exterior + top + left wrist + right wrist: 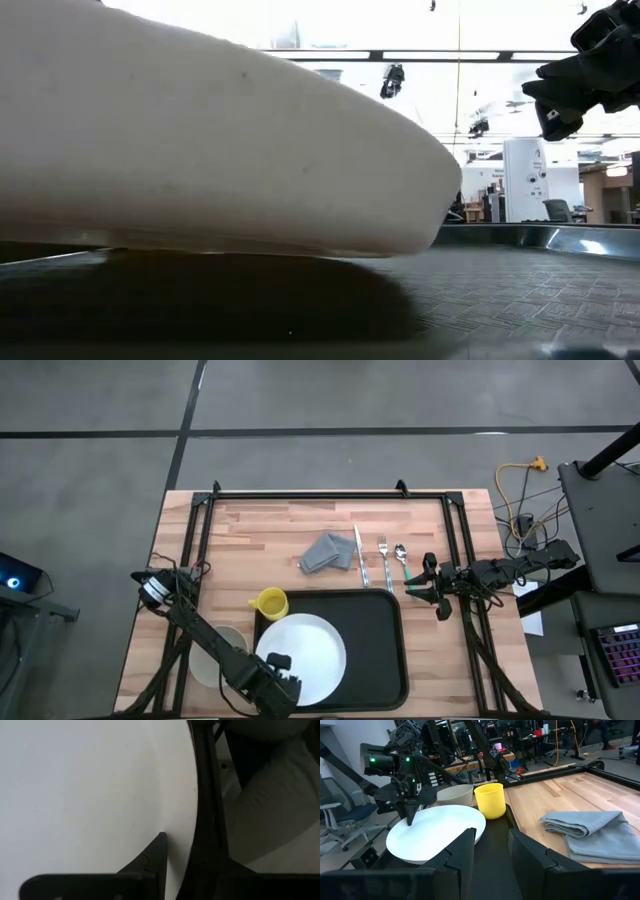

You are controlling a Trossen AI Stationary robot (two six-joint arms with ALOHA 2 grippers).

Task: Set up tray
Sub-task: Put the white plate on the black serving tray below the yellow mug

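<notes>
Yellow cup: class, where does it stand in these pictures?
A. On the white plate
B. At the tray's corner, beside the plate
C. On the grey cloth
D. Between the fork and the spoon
B: the yellow cup stands at the tray's corner, just beside the plate.

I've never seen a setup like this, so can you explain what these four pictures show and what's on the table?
It is a robot with two dark arms at a wooden table. One picture looks straight down, one looks level from the tabletop, and two come from cameras on the wrists. A black tray holds a white plate; a yellow cup sits at its corner. Beyond lie a grey cloth, knife, fork and spoon. The left tool is at the plate's rim. The right tool waits, holding nothing.
</notes>
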